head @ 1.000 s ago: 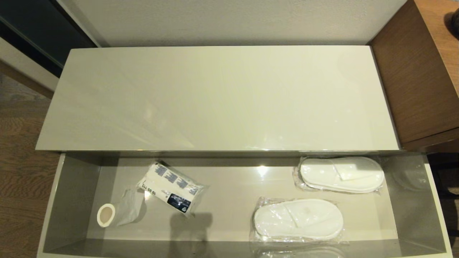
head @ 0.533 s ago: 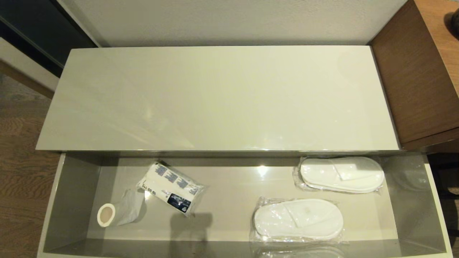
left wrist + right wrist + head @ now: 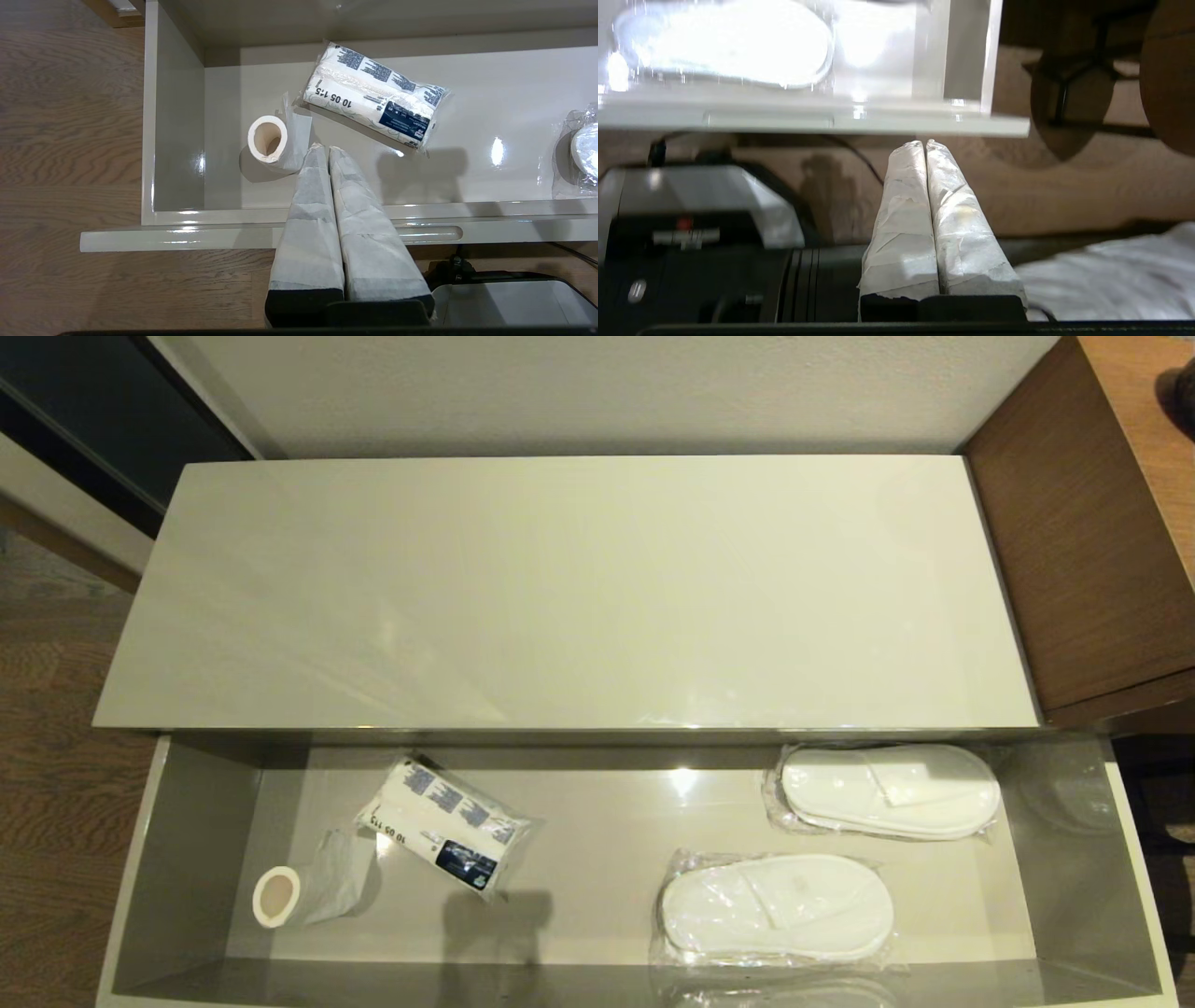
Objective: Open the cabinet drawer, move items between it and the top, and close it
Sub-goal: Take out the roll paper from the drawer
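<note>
The cabinet drawer (image 3: 187,859) stands pulled out below the bare glossy top (image 3: 560,588). Inside it lie two bagged pairs of white slippers (image 3: 887,791) (image 3: 775,907) on the right, and a toilet-paper roll (image 3: 277,896) with a loose tail on the left. Neither arm shows in the head view. My left gripper (image 3: 323,148) is shut and empty, hovering near the drawer's front edge just beside the toilet-paper roll (image 3: 267,140). My right gripper (image 3: 924,143) is shut and empty, below and in front of the drawer front (image 3: 808,122), with a slipper pack (image 3: 728,44) beyond.
A white packet with blue printing (image 3: 448,826) lies in the drawer beside the roll. A brown wood-grain desk (image 3: 1092,523) stands to the right of the cabinet. Wood floor (image 3: 47,756) lies to the left. My base (image 3: 691,205) sits to the left of the right gripper.
Nothing in the head view has moved; drawer and items lie as before.
</note>
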